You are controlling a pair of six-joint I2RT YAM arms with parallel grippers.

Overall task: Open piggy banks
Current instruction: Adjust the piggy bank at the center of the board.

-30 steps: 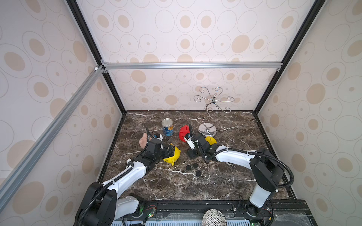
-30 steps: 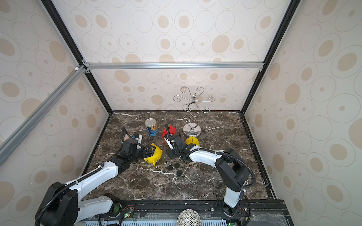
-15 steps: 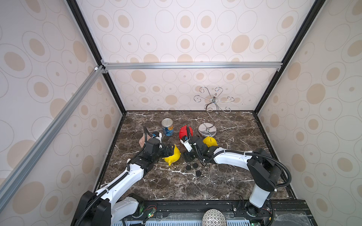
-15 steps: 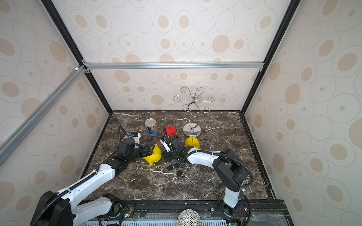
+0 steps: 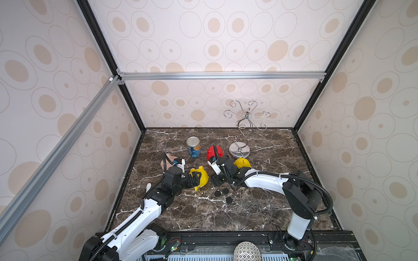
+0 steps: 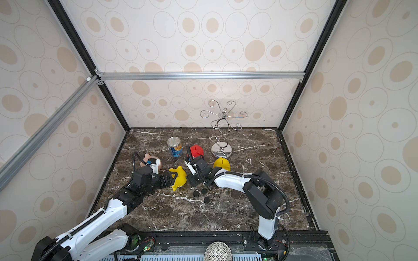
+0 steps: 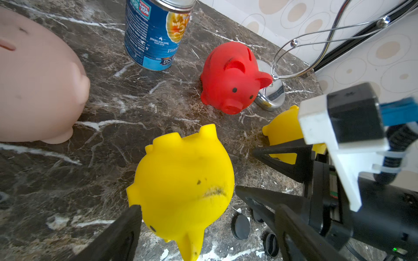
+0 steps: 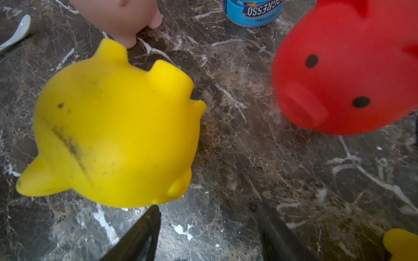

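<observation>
Black plugs [image 5: 225, 191], three of them, are lying loose on the marble table [image 5: 248, 214], nearest the robot's base. Just beyond them the two grippers are facing each other across a yellow pig [image 5: 202, 178], which is lying tipped over with its feet pointing toward the back wall. The left gripper [image 7: 207, 208] is standing wide open around it, gripping nothing: one finger [image 7: 126, 226] is touching the pig's flank while the other is standing clear. Whether the pig is leaning on that finger or only on the table, I cannot quite tell. The right gripper [image 8: 207, 208] is hovering just beside the pig, jaws apart, with only bare marble between them. Off to the left a spoon [image 5: 148, 188] is lying near the wall. Farther back a second yellow pig [image 5: 242, 162] and a pink pig [image 7: 34, 79] are standing upright, then a red pig [image 5: 211, 151], a can [image 5: 193, 146] and a wire stand [image 5: 239, 150].
</observation>
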